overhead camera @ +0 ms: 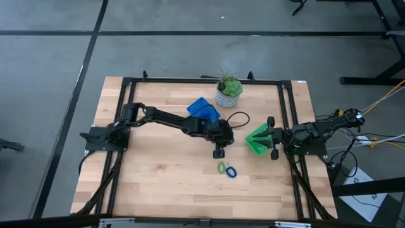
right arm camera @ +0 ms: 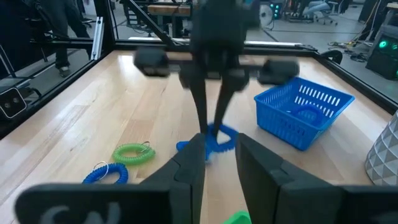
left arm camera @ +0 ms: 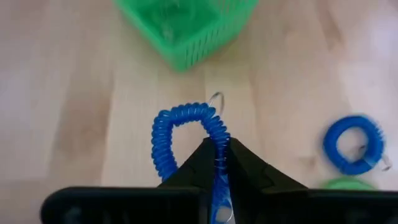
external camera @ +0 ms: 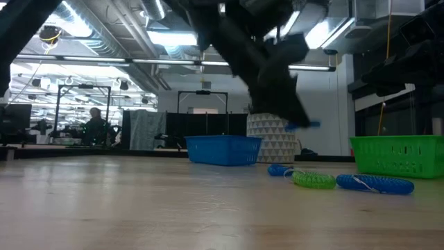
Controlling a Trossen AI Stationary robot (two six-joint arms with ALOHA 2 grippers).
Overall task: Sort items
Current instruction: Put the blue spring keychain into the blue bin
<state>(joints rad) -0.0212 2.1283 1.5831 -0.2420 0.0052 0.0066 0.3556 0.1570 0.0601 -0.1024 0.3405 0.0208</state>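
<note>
While the table [overhead camera: 158,183] carries the whole job, the step in hand looks like a pick-up: the left arm reaches across to the middle, and the left tool [left arm camera: 221,152] is pressed together on a blue coil ring [left arm camera: 186,134], pinching one side of its loop well above the wood. Judged from that, the next move calls for carrying the ring to the middle of the far side, over the blue tray [overhead camera: 202,109], before letting go. At the right edge, the right tool [right arm camera: 214,155] waits beside the green tray [overhead camera: 258,140]; I cannot tell its finger state for certain. By count, there are two trays, one blue and one green. On the near side lie one green ring [overhead camera: 221,168] and one blue ring [overhead camera: 231,171], touching each other. One more blue ring [right arm camera: 305,113] seems to sit inside the blue tray.
</note>
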